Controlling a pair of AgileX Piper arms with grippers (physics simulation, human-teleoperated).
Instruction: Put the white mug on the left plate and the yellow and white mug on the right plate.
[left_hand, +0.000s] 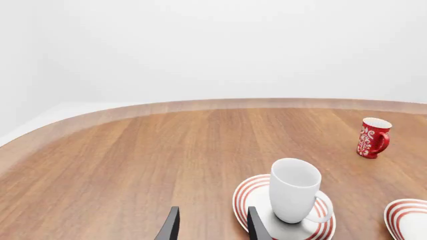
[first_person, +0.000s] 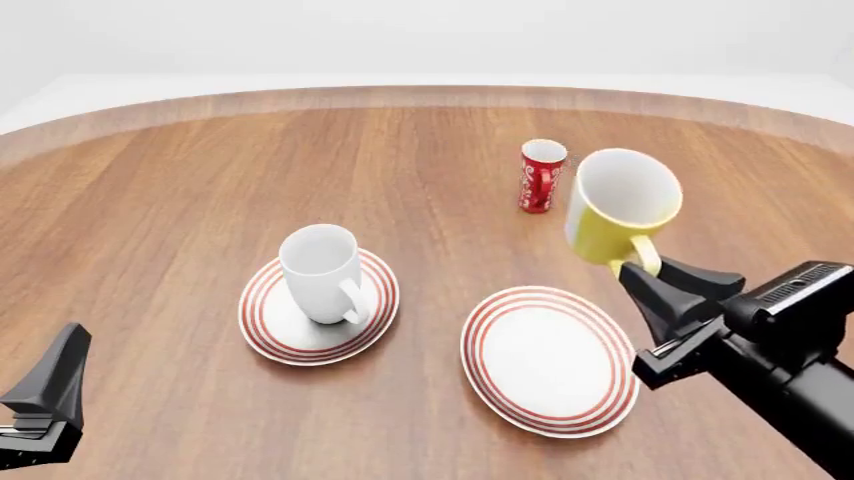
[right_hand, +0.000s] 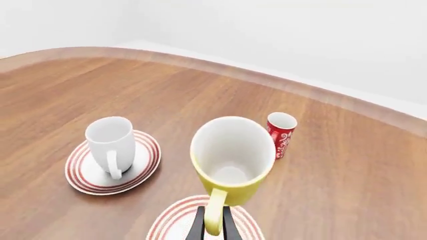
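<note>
The white mug (first_person: 322, 272) stands on the left plate (first_person: 274, 335). The right pincer (first_person: 643, 278) grips the yellow mug (first_person: 618, 218) by its handle above the right plate (first_person: 547, 360); the left pincer (left_hand: 212, 226) is open.

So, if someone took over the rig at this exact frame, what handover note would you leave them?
Left claw: open, holding nothing, drawn back near the table's near edge.
Right claw: shut on the handle of the small yellow mug with white inside, held in the air.
Done: the plain glossy white mug stands on the left red-ringed white plate.
Left: lower the yellow mug onto the bare right red-ringed plate, then release.
</note>
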